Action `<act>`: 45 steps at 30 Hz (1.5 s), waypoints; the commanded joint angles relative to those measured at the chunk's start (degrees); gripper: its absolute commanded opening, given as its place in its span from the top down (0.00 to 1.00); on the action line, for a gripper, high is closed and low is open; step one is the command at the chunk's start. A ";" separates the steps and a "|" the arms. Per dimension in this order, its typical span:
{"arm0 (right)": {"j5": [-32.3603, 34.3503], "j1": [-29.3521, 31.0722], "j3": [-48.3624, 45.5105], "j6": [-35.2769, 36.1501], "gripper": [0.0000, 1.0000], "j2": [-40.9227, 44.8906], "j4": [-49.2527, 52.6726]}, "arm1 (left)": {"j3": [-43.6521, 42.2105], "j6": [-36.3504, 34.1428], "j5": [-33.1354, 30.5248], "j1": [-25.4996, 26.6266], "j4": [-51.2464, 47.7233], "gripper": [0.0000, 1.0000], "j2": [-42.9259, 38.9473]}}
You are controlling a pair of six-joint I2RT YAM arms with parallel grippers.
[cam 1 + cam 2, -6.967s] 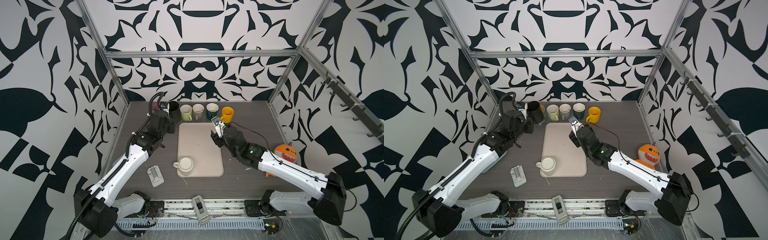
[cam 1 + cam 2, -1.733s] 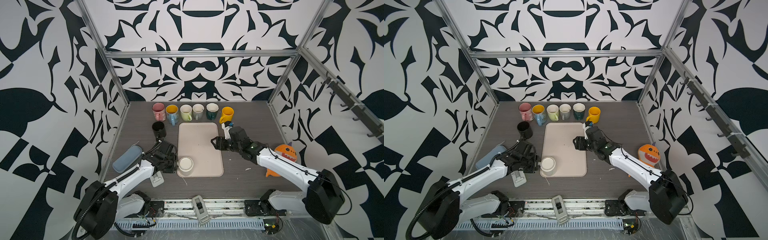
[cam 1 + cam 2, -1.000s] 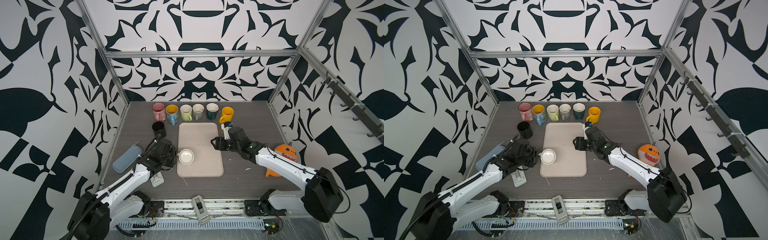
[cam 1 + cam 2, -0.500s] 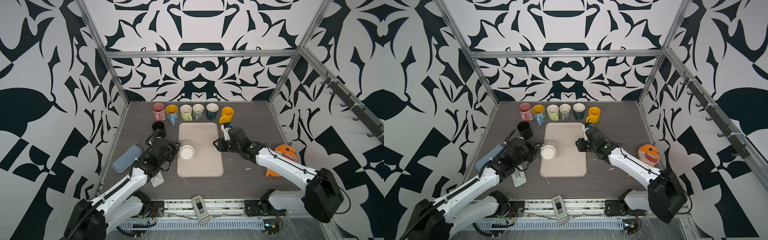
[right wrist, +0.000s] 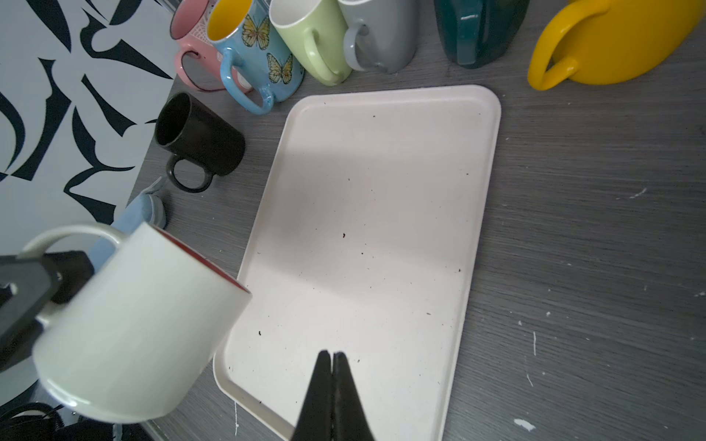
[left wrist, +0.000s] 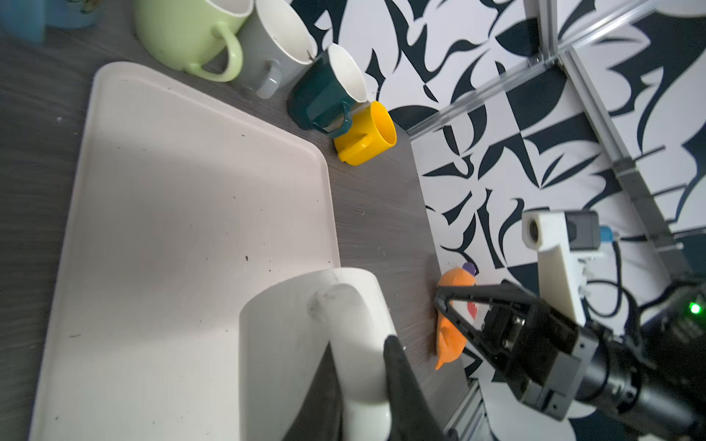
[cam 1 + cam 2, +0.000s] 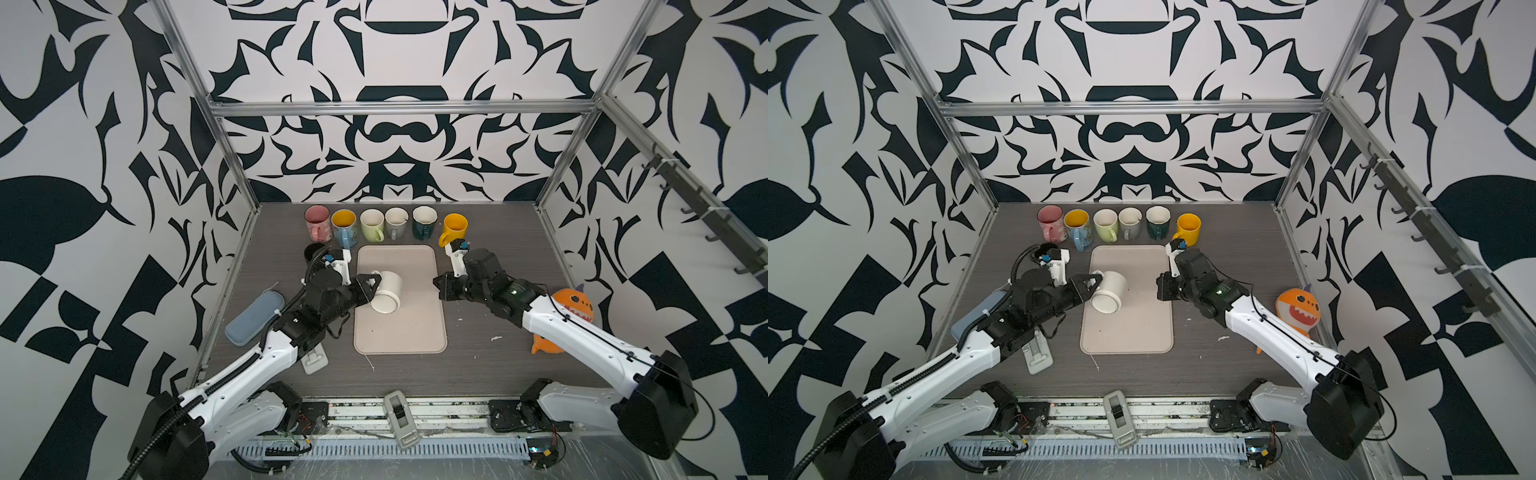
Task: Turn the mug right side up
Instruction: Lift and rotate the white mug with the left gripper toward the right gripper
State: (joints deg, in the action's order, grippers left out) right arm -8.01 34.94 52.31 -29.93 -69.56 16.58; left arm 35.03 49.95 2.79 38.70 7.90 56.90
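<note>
The left end effector [image 7: 371,286] grips the mug [image 7: 388,289] by its handle, tilted above the left part of the tray [image 7: 409,332]; the right end effector [image 7: 437,286] is closed, empty.

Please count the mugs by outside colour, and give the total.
Pink mug: 1
Blue mug: 1
Light green mug: 1
Grey mug: 1
Dark green mug: 1
Yellow mug: 1
Black mug: 1
White mug: 1
Total: 8

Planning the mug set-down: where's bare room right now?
Tray: near half is bare, nearer than the held white mug. Table strip between tray and orange plush is bare. Crowded: mug row behind the tray; black mug and blue case left.
</note>
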 commanded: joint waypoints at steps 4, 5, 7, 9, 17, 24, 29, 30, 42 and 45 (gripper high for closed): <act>-3.22 -0.28 4.15 1.17 1.00 -0.37 0.65 | 0.76 -12.68 -3.63 3.50 6.65 1.00 -1.43; -3.56 -0.23 4.37 1.13 1.00 -0.56 0.65 | 0.46 -13.64 -3.99 4.04 7.22 1.00 -1.36; -4.38 -0.22 4.85 1.09 1.00 -0.91 0.67 | -0.15 -15.86 -5.16 5.25 8.54 1.00 -1.04; -5.15 -0.22 5.29 0.85 1.00 -1.07 0.65 | -0.39 -18.30 -6.86 6.71 9.53 1.00 -0.77; -11.59 -2.15 9.68 -1.53 1.00 -1.79 2.36 | 0.07 -34.79 -22.02 16.76 11.60 1.00 0.56; -22.96 -6.61 12.15 -6.54 1.00 -2.02 2.45 | -0.56 -50.19 -36.68 21.42 20.69 1.00 2.37; -29.24 -7.97 14.32 -7.84 0.92 -3.19 3.45 | -0.87 -65.74 -44.37 23.42 29.84 1.00 4.96; -30.05 -7.96 14.94 -7.70 0.87 -3.46 3.81 | -0.89 -69.11 -45.97 23.65 32.16 1.00 5.73; -31.92 -9.23 21.97 -5.63 0.62 -2.97 5.20 | 3.33 -116.01 -54.82 25.63 74.67 1.00 26.71; -31.98 -9.44 23.49 -4.74 0.60 -3.63 5.30 | 8.19 -123.37 -54.33 25.77 74.67 1.00 32.47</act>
State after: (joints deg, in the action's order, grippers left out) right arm -38.87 25.85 72.77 -36.38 -73.73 22.50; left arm 38.00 -57.10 -50.72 64.10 67.09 87.35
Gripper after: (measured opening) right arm 0.400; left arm 0.180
